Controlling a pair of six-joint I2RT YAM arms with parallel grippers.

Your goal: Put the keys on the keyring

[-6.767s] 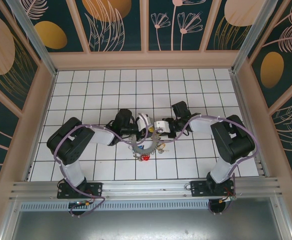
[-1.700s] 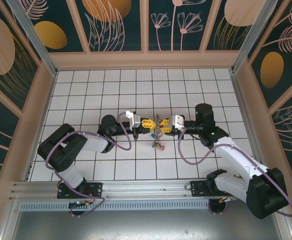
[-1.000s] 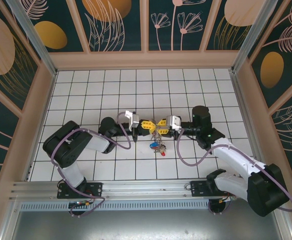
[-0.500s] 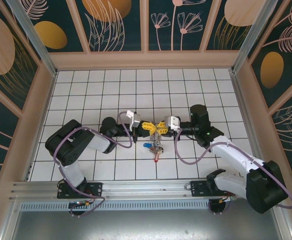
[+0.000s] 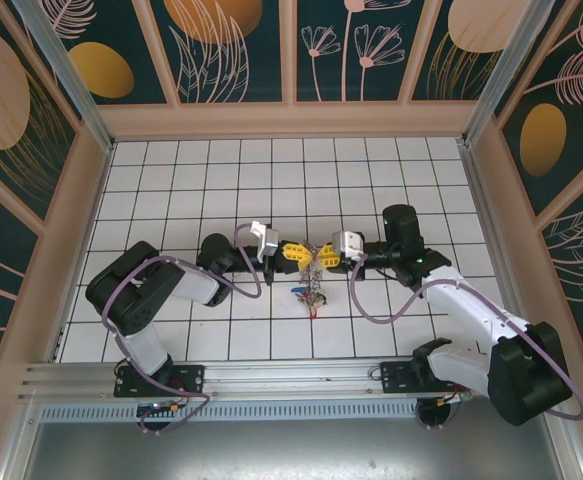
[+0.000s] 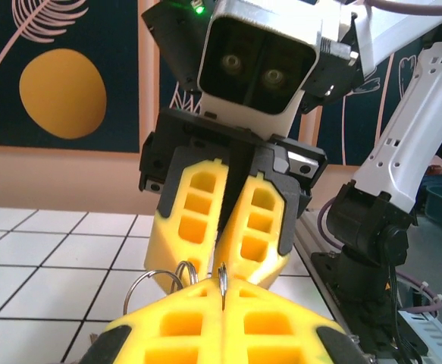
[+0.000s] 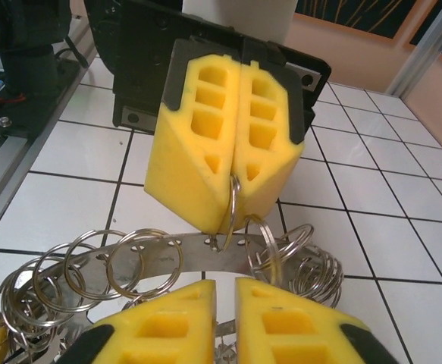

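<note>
Top external: keyring (image 5: 313,276) between facing fingers (image 5: 293,252)

White tiled floor (image 5: 171,190), dark floral wall panels (image 5: 231,50), tan frame (image 5: 291,120)

White tiled table (image 5: 171,190) — dark grid lines; keys (image 5: 312,296) hang over its middle.

A lab robot cell: white gridded floor (image 5: 171,170) at centre frame, leaf-printed teal wall panels (image 5: 236,60) along the top and sides, aluminium rail (image 5: 291,375) across the bottom.
</note>
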